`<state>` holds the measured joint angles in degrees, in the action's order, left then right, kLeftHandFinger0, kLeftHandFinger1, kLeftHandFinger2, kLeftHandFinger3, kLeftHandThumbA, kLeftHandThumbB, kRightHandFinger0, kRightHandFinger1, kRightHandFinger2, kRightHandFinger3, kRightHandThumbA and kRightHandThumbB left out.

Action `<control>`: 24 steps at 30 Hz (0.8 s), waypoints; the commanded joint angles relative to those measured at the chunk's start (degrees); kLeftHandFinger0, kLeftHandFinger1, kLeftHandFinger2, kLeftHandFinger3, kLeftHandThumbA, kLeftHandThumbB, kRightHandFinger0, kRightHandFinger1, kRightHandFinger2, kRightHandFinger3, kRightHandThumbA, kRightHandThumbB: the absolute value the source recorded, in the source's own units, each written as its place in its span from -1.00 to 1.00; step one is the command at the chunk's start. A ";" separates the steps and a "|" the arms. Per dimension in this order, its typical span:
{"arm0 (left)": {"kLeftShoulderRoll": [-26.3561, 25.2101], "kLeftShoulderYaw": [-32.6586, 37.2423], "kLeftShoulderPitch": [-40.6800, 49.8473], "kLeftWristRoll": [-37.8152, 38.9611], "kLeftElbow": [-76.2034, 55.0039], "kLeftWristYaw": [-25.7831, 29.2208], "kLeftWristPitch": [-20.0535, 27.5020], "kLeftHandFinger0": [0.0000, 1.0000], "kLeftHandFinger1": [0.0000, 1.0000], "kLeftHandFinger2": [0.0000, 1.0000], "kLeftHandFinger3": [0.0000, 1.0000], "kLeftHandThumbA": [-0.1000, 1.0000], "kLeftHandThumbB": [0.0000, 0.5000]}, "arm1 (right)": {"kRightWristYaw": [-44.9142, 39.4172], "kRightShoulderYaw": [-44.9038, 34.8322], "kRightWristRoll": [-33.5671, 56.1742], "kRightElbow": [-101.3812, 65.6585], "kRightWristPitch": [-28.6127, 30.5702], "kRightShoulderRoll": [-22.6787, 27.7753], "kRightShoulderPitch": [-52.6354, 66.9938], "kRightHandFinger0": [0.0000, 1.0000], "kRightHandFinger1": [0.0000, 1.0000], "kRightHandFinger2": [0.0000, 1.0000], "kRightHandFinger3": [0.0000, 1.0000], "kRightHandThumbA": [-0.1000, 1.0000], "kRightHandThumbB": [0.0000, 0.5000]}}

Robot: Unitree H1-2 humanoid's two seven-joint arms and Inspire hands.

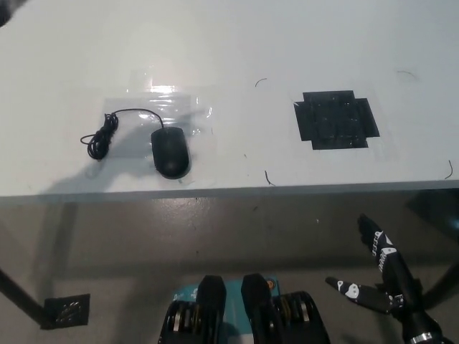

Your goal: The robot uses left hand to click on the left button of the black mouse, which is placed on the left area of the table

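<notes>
The black mouse (171, 152) lies on the left part of the white table (229, 43), close to the front edge, its cable (100, 138) coiled to its left. Of my white left hand only a blurred dark bit (6, 10) shows at the picture's top left corner, far from the mouse. A soft shadow lies on the table left of the mouse. My black right hand (384, 276) rests open at the lower right, below the table's edge, holding nothing.
A clear plastic sheet (176, 104) is taped flat under and behind the mouse. A black tape patch (335, 120) sits on the table's right part. The table's front edge (229, 189) runs across the middle, with floor below it.
</notes>
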<state>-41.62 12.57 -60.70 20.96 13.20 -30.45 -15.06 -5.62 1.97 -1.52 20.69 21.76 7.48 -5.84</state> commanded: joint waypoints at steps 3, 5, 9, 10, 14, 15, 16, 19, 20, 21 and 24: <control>0.98 16.68 -24.27 -11.27 28.98 -20.71 -11.87 -1.00 -1.00 -0.88 1.00 1.00 0.63 | 0.53 -2.50 2.14 -3.89 0.70 1.53 -4.38 1.00 1.00 1.00 1.00 1.00 -0.37; 2.39 17.05 -24.46 -10.78 32.02 -20.46 -11.87 -1.00 -1.00 -0.78 1.00 1.00 0.65 | 0.53 -2.56 1.93 -4.23 0.30 1.64 -4.29 1.00 1.00 1.00 1.00 1.00 -0.33; 5.25 20.05 -25.53 -13.43 37.33 -20.66 -11.72 -1.00 -1.00 -0.53 1.00 1.00 0.76 | 0.43 -2.87 1.69 -4.81 0.01 2.02 -4.08 1.00 1.00 1.00 1.00 1.00 -0.36; 5.91 20.80 -25.84 -13.65 38.40 -21.06 -11.84 -1.00 -1.00 -0.48 1.00 1.00 0.73 | 0.29 -2.86 1.53 -4.79 0.25 2.20 -4.02 1.00 1.00 1.00 1.00 1.00 -0.37; 8.40 22.26 -26.29 -15.16 41.89 -21.03 -11.55 -1.00 -1.00 -0.41 1.00 1.00 0.77 | 0.19 -3.30 1.71 -5.65 -0.53 2.52 -3.37 1.00 1.00 1.00 1.00 1.00 -0.32; 9.10 23.03 -26.26 -16.39 43.30 -21.38 -10.64 -1.00 -1.00 -0.40 1.00 1.00 0.83 | 0.15 -3.37 1.60 -6.11 -0.92 2.61 -3.08 1.00 1.00 1.00 1.00 1.00 -0.33; 9.69 23.39 -26.22 -16.92 44.76 -22.18 -9.95 -1.00 -1.00 -0.40 1.00 1.00 0.86 | 0.03 -3.36 1.55 -6.50 -1.13 2.70 -2.99 1.00 1.00 1.00 1.00 1.00 -0.34; 10.69 23.93 -26.11 -18.42 47.46 -24.81 -8.35 -1.00 -1.00 -0.45 1.00 1.00 0.87 | -0.33 -3.35 1.76 -6.59 -1.46 2.82 -3.26 1.00 1.00 1.00 1.00 1.00 -0.31; 10.99 24.23 -26.03 -18.97 47.96 -25.28 -8.84 -1.00 -1.00 -0.42 1.00 1.00 0.84 | -0.13 -3.33 1.35 -6.49 -1.29 2.85 -3.35 1.00 1.00 1.00 1.00 1.00 -0.28; 11.28 24.43 -25.71 -19.71 48.30 -25.48 -8.79 -1.00 -0.98 -0.37 1.00 1.00 0.82 | -0.10 -3.32 1.27 -6.32 -1.11 2.87 -3.43 1.00 1.00 1.00 1.00 1.00 -0.27; 12.00 25.47 -25.46 -22.06 49.09 -25.93 -9.01 -1.00 -0.94 -0.30 1.00 1.00 0.88 | -0.48 -3.36 1.67 -6.35 -1.19 3.09 -3.71 1.00 1.00 1.00 1.00 1.00 -0.27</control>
<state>-29.28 37.55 -82.96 4.06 61.51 -52.39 -23.89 -5.67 -0.79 -1.21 16.18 20.78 9.66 -7.91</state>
